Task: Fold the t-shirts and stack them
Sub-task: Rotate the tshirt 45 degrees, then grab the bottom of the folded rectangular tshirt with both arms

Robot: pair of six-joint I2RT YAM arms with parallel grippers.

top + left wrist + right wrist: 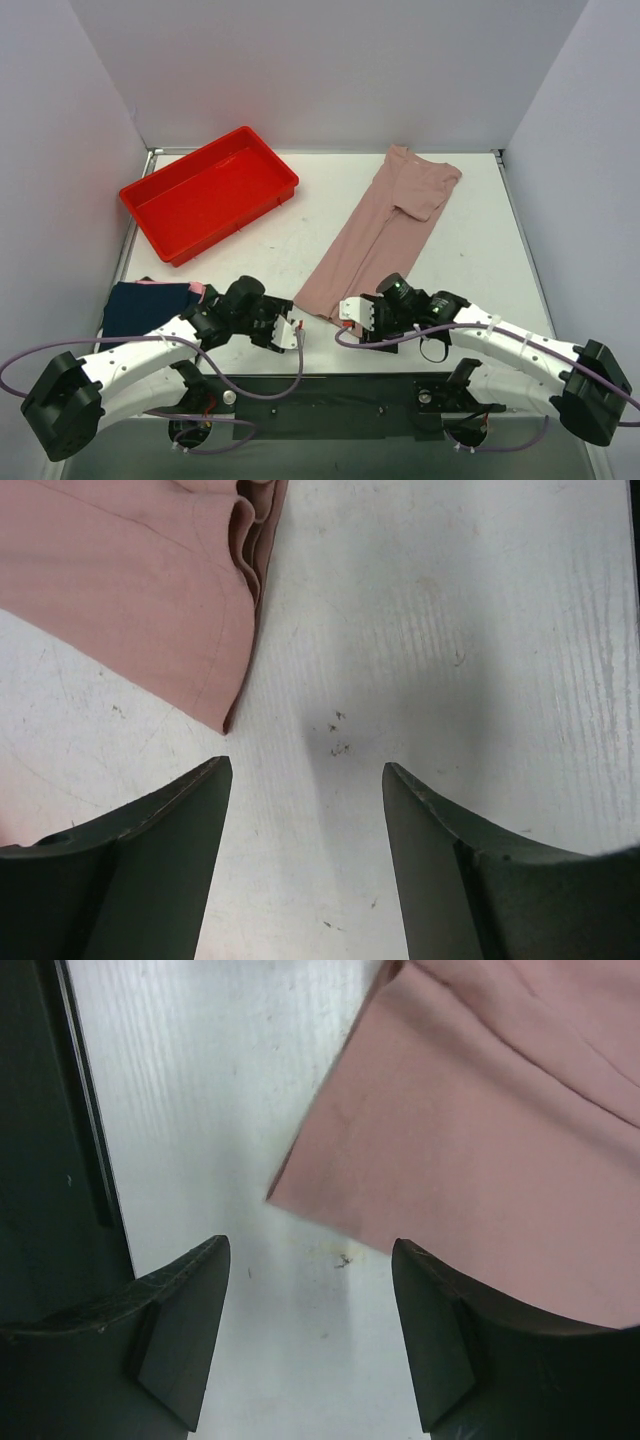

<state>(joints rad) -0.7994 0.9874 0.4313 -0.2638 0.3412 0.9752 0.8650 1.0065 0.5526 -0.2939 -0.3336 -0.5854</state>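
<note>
Nearest the bases, both arms lie low and bent at the elbow over the near edge of the table (480,230), wrists turned inward so the two claws face each other across a short gap. The left gripper (292,335) has its fingers spread wide with only bare tabletop between them. In its own wrist view the near corner of the dusty-pink t-shirt (130,590) lies just beyond the left fingertip, not touching it. The right gripper (352,312) is likewise spread wide and empty, and its wrist view shows the shirt's hem just ahead of the fingers, the cloth passing behind the right-hand one. At the near left, partly under the left forearm, sits the folded navy t-shirt (148,305), a pink strip showing along its far edge. The pink t-shirt is folded lengthwise into a long band that runs diagonally from the gap between the claws toward the far right, a sleeve folded over at its far end. Bare table lies open on both sides of that band — up to the red tray (215,195), set at an angle at the far left, and across to the right wall.
</note>
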